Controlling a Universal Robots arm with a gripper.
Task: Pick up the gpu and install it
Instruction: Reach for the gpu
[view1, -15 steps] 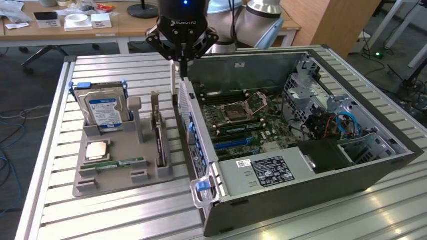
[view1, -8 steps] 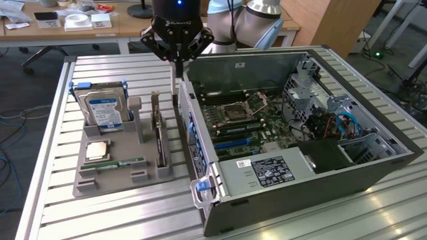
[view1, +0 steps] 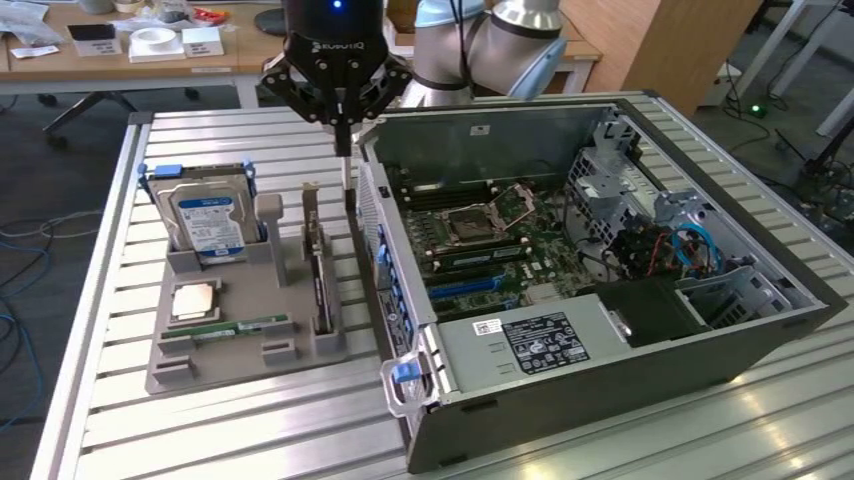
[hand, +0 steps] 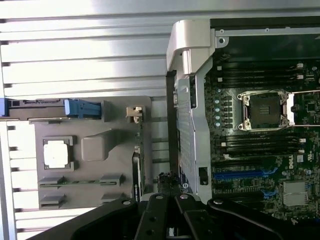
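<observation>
The gpu (view1: 320, 275) is a thin dark card standing on edge in the grey holder (view1: 240, 355), with its silvery bracket at the far end. My gripper (view1: 343, 140) hangs above the table, over the gap between the holder and the computer case (view1: 694, 330). It is higher than the card and slightly to the exterior view's right of it. Its fingers are shut with nothing between them. In the wrist view the gpu (hand: 136, 167) shows edge-on beside the gripper (hand: 170, 200), with the case wall (hand: 192, 120) running alongside.
The case lies open with the motherboard (view1: 487, 235) and its blue slots (hand: 240, 175) exposed. In the holder stand a hard drive with a blue-white label (view1: 207, 215), a processor chip (view1: 196, 298) and a green memory stick (view1: 240, 327). The slatted metal table (view1: 240, 430) stretches around them.
</observation>
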